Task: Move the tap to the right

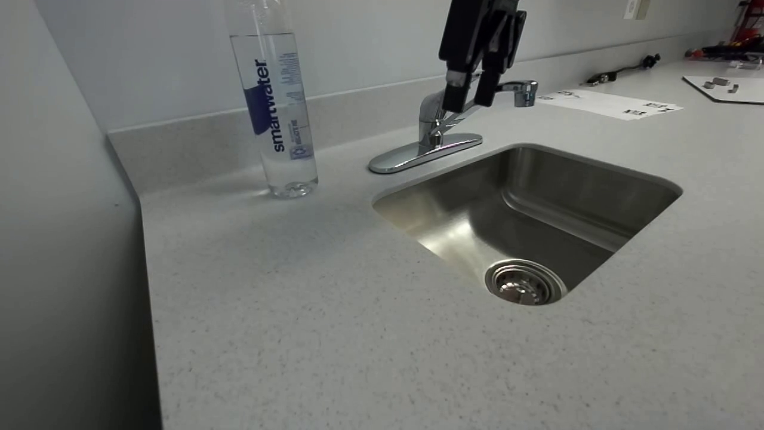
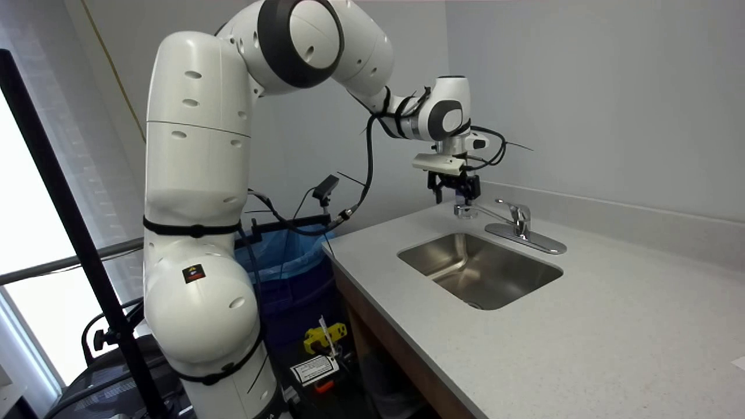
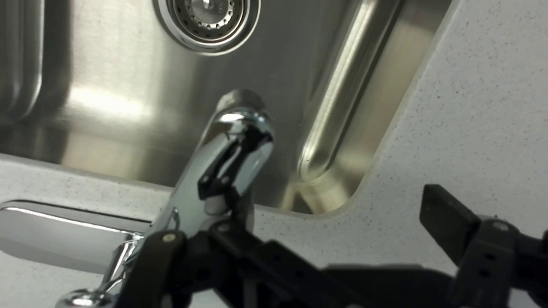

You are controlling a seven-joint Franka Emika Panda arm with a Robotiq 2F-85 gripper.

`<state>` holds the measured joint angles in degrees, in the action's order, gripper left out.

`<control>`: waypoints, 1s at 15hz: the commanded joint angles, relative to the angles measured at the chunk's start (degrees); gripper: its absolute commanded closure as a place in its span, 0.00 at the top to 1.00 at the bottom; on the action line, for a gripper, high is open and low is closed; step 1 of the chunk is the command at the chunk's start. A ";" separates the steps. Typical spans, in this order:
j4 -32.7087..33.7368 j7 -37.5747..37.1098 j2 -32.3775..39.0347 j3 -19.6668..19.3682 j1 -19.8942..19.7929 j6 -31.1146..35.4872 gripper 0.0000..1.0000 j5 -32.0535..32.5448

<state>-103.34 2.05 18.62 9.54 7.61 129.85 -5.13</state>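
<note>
The tap (image 1: 425, 156) is chrome, with an oval base plate behind the sink. It also shows in an exterior view (image 2: 520, 221), its slim spout running toward my gripper. In the wrist view the tap's spout (image 3: 233, 122) is large, left of centre, reaching over the sink. My black gripper (image 1: 471, 98) hangs in front of the spout and hides part of it; it also shows at the spout's end in an exterior view (image 2: 455, 195). In the wrist view the gripper (image 3: 334, 205) is open, its fingers wide apart. Its left finger overlaps the spout; I cannot tell whether they touch.
The steel sink (image 1: 441, 224) with a round drain (image 3: 209, 21) lies in front of the tap. A tall clear water bottle (image 1: 277, 119) stands on the counter (image 1: 268, 298) beside the tap. The backsplash (image 2: 640, 212) runs behind. Printed paper sheets (image 1: 597, 103) lie farther along.
</note>
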 commanded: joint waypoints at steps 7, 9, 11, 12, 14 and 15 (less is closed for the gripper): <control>-9.74 -1.24 -7.76 -1.95 -1.15 -2.02 1.00 -0.84; -10.47 -1.39 -8.39 -2.24 -1.15 -1.87 1.00 -0.73; -11.02 -1.37 -8.94 -2.36 -1.04 -1.60 1.00 -0.53; -11.19 -1.23 -9.08 -2.37 -0.98 -1.19 1.00 -0.30; -10.98 -0.61 -9.27 -2.15 -0.92 -0.60 1.00 -0.53; -10.63 -0.32 -9.35 -2.02 -0.82 -0.26 1.00 -0.49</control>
<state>-111.56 1.24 11.80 7.74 7.24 129.83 -5.13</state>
